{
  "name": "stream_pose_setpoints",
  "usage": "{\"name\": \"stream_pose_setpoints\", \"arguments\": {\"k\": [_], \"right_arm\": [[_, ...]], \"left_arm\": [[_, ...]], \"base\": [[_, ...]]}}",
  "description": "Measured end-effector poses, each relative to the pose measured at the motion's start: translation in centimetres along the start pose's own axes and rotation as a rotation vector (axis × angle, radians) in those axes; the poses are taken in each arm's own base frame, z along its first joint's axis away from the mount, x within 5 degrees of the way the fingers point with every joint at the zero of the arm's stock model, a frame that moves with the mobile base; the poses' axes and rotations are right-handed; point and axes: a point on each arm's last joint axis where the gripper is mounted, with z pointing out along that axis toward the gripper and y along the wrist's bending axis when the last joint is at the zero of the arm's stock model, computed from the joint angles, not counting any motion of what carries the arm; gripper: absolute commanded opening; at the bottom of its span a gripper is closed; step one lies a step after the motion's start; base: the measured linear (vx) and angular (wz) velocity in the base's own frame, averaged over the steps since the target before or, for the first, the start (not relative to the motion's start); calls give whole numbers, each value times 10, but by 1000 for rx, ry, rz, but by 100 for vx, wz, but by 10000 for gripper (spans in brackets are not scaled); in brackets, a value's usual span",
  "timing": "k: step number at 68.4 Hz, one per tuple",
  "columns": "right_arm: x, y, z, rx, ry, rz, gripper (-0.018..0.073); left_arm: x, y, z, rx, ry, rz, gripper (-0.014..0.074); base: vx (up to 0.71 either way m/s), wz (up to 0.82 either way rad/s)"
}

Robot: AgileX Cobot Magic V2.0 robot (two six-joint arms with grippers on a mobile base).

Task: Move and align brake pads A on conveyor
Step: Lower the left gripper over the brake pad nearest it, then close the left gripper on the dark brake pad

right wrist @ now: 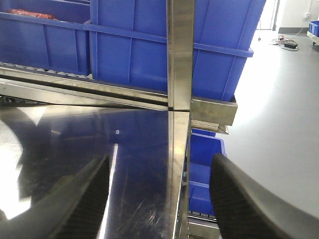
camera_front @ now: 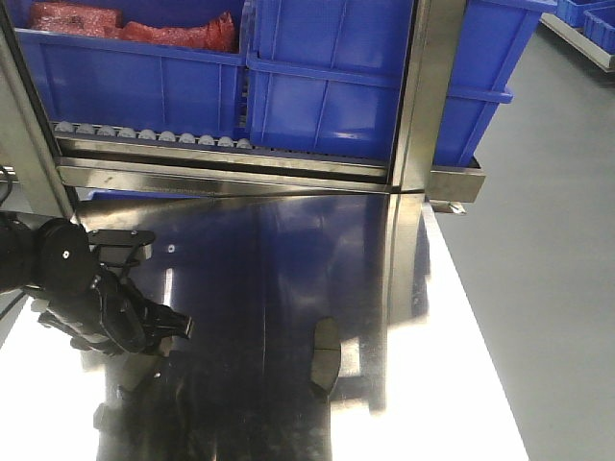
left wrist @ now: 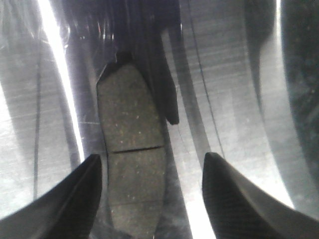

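Mirror-bright steel tabletop (camera_front: 250, 259) fills most of the front-facing view, with blue crates (camera_front: 327, 86) on a steel roller rack (camera_front: 154, 134) across the top of the frame. One brake pad (camera_front: 327, 357) lies flat on the steel at lower centre. The left gripper (camera_front: 178, 328) sits at lower left, apart from the pad. No conveyor shows, but a second pad does, under the left gripper.

Left wrist view: the second brake pad (left wrist: 130, 149) lies lengthwise in the centre with its cross groove visible. It is seen in the gap between the two black fingers (left wrist: 70, 199), nearer the one at lower left. The jaws stand spread and touch nothing, so the pad is not grasped.

Right wrist view: the right gripper (right wrist: 160, 162) is spread wide and empty, its fingers (right wrist: 249, 204) at the bottom corners. They frame the tabletop, a steel post (right wrist: 179, 55) and crates.

For both pads the task looks early: each rests on the tabletop rather than the belt, unlifted, so pickup, carry and alignment seem left to do. How the remaining pads stand cannot be told.

No brand, label or writing can be read in any view
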Motion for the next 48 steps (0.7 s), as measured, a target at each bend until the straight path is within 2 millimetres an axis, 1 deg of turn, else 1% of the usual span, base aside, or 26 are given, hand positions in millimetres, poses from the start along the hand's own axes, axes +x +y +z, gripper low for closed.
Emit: {"name": "stream_pose_setpoints", "arguments": {"k": [20,36,48], "right_arm": [[0,0,0,0,0,0,432],[0,0,0,0,0,0,432],[0,0,0,0,0,0,432]], "left_arm": [[0,2,11,-19,23,-22,507],[-1,2,12,-20,15,-24,508],[-1,3,22,-26,40,-25,507]], "base": [[0,0],[0,0],[0,0]]}}
